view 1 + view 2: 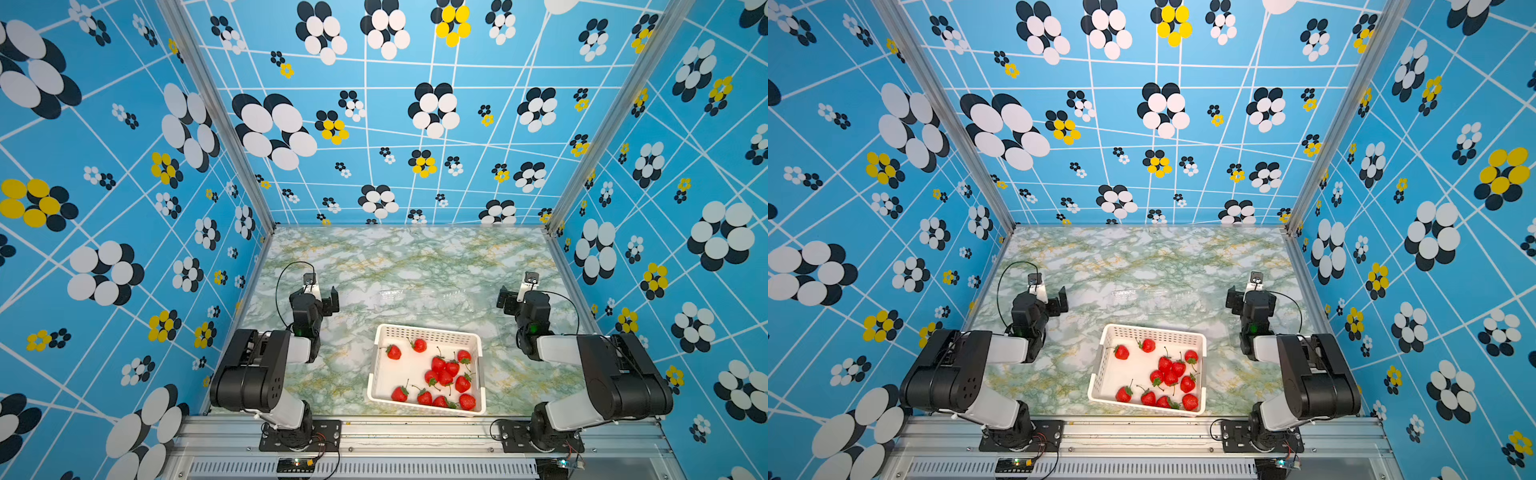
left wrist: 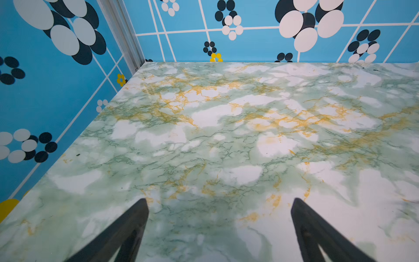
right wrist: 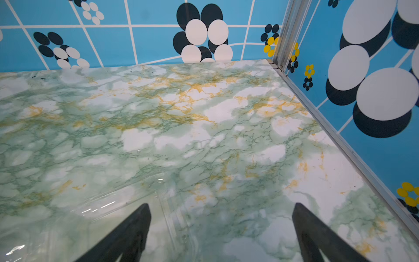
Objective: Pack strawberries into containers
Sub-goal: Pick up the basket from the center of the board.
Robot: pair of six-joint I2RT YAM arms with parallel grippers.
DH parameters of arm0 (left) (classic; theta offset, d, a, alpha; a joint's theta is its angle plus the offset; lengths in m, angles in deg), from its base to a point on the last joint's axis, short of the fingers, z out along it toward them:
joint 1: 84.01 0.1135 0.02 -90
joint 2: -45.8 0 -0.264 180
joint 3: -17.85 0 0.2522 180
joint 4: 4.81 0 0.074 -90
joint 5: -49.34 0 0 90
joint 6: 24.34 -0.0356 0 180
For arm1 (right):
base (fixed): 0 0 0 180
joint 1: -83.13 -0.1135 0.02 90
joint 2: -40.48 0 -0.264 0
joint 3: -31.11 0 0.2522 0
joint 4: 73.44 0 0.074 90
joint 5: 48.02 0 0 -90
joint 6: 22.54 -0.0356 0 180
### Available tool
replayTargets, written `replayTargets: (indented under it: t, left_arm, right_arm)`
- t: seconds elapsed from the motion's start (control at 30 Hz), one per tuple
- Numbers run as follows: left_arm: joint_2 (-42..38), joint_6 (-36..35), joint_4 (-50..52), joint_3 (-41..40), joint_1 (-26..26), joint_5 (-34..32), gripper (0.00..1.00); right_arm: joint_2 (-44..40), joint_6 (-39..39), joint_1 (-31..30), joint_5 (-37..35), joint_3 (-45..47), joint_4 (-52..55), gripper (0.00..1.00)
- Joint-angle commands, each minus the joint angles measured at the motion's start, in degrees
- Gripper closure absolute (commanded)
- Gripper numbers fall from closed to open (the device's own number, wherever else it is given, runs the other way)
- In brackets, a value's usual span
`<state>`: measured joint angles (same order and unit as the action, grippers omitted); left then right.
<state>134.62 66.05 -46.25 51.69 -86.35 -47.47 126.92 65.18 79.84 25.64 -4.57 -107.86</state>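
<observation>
While your left fingers (image 2: 136,217) and right fingers (image 3: 138,222) stand spread wide with nothing between them, the glossy red strawberries (image 1: 445,377) lie in the white perforated plastic basket (image 1: 428,333) at the lower centre of both top views, on the green-veined marble worktop (image 1: 395,257). Their green caps and stems point every which way, sharing no axis. The clear plastic clamshell containers (image 1: 419,296) show only as faint glints running left to right just above the basket.
</observation>
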Motion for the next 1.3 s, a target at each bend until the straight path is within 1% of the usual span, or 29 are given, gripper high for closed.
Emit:
replayTargets:
  t: [0.0,1.27]
  left_arm:
    - [0.22,0.05,0.36,1.11,0.31,0.91,0.01]
    - [0.22,0.05,0.41,1.10,0.33,0.86,0.01]
  right_arm:
    - [0.38,0.17,0.39,0.24,-0.97,1.25,0.01]
    - [0.36,0.17,0.40,0.25,-1.08,1.32,0.01]
